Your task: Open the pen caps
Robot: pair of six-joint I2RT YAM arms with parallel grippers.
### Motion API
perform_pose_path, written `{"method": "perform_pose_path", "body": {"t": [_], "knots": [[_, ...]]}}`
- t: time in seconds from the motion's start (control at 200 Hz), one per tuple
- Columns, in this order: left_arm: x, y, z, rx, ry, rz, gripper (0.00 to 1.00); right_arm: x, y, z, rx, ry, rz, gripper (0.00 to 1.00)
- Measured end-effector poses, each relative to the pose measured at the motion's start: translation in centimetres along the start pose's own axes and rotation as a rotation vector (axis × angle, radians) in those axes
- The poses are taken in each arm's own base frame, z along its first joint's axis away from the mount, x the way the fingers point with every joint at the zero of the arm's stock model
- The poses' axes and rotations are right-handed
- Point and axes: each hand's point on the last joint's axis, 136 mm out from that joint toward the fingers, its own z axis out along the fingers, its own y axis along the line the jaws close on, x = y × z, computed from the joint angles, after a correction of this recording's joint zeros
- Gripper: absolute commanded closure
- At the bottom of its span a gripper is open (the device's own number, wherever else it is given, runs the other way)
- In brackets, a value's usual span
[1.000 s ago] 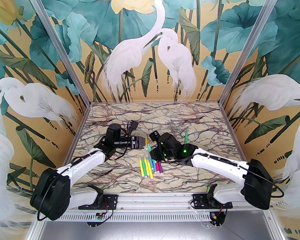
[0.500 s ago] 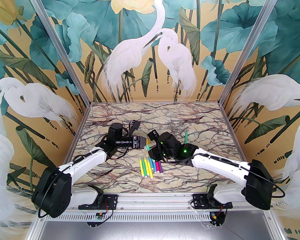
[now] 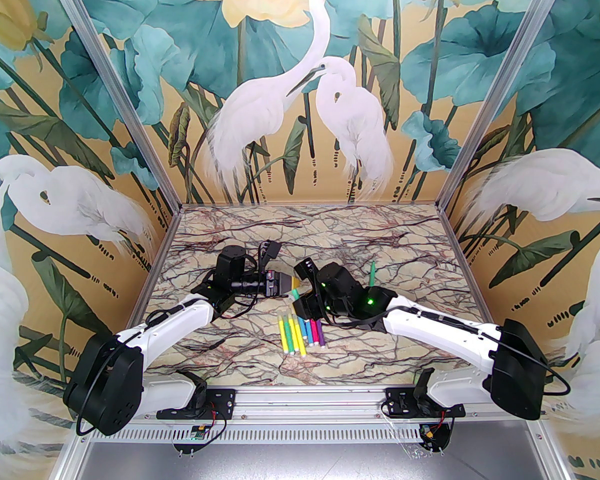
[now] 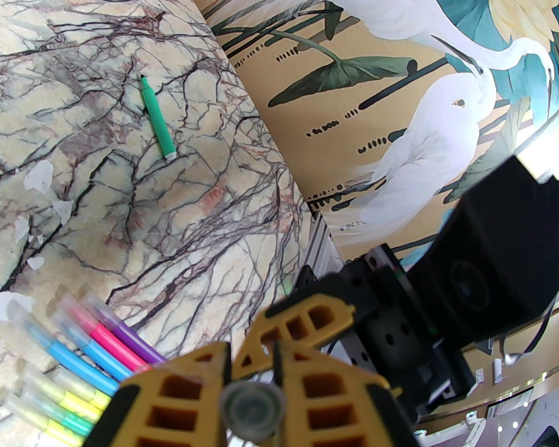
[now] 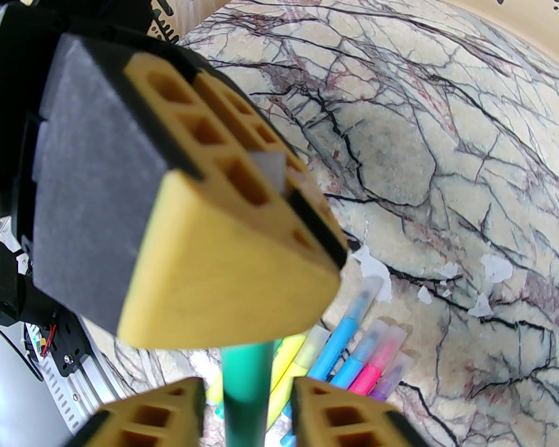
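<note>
Two claws meet on one teal pen above the marble table. Your left gripper is pressed together on its pen cap, which you see only as a blurred round end between the fingers. Your right gripper stands spread, with slim gaps either side of the barrel. Whether cap and barrel are apart is hidden. Most of the other pens lie in a row nearby, and the pale flecks beside them are unclear.

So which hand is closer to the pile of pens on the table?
Right. The right hand hovers just beyond the pile; the left hand is farther back, pinching a teal pen.
</note>
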Motion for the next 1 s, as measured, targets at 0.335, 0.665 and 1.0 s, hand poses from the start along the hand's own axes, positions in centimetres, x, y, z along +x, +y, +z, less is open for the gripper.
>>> {"method": "perform_pose_path", "body": {"t": [0.335, 0.665, 1.0], "knots": [[-0.4, -0.7, 0.0, 0.020, -0.002, -0.010, 0.96, 0.3, -0.4, 1.2, 0.012, 0.012, 0.003, 0.63], [-0.5, -0.8, 0.0, 0.027, -0.005, -0.011, 0.98, -0.2, -0.1, 1.3, 0.004, -0.010, -0.005, 0.82], [-1.1, -0.8, 0.0, -0.005, -0.020, -0.014, 1.00, -0.4, -0.1, 1.2, 0.001, -0.023, -0.005, 0.88]]}}
